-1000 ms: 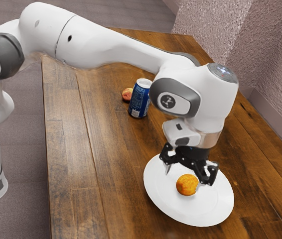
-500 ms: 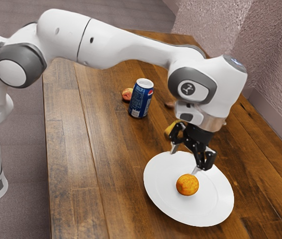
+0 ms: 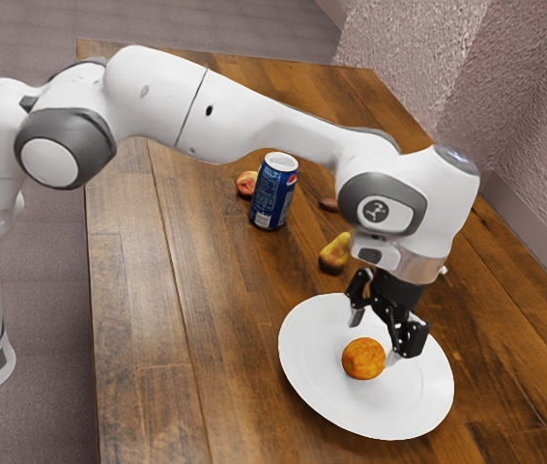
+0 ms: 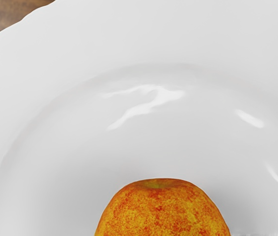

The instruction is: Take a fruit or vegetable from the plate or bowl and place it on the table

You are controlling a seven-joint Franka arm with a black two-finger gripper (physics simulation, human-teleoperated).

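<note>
Apple-like fruit [image 3: 363,360] on the white plate [image 3: 302,387], right below my end effector [image 3: 374,337]!
My fingers [image 3: 411,339] stand wide apart, holding nothing. The fruit looks firm, fairly light, smooth enough to roll, so I'd take it round its widest part, clear of the dimpled top, with a moderate squeeze. Well apart from my end effector, a blue can [image 3: 273,193] with a Pepsi-style roundel [image 3: 292,179]; its lettering is too small to read.

So the wrist cam's got this orange-red fruit [image 4: 162,211], kinda yellow-speckled, with a small dimple on top. All around it is the shiny white plate [image 4: 129,44], and past the plate's wavy rim there's a bit of brown wooden table [image 4: 1,14].
</note>
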